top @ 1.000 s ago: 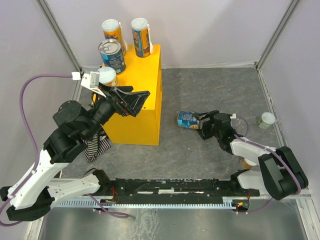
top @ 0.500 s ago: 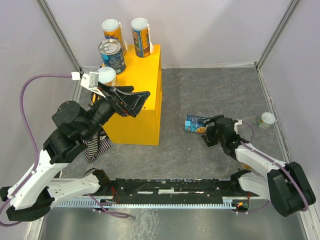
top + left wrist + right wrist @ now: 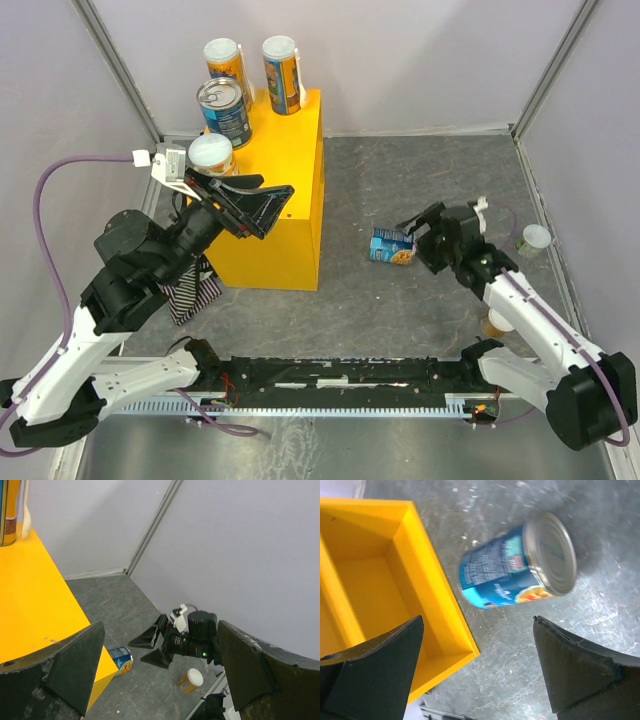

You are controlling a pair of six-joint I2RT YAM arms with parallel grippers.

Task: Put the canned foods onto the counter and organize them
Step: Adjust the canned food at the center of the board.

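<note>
- Left gripper [image 3: 277,210] hangs wide open above the yellow box [image 3: 300,140].
- Four cans [image 3: 222,110] stand upright at the box's far end.
- Right gripper [image 3: 413,244] is spread open just beside a blue can [image 3: 390,247], which lies on its side on the grey table [image 3: 430,170].
- A white-lidded can [image 3: 534,240] stands near the right wall.

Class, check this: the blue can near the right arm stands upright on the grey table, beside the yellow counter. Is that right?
No. The blue can lies on its side, as the right wrist view shows. It is on the grey table, beside the yellow counter.
</note>
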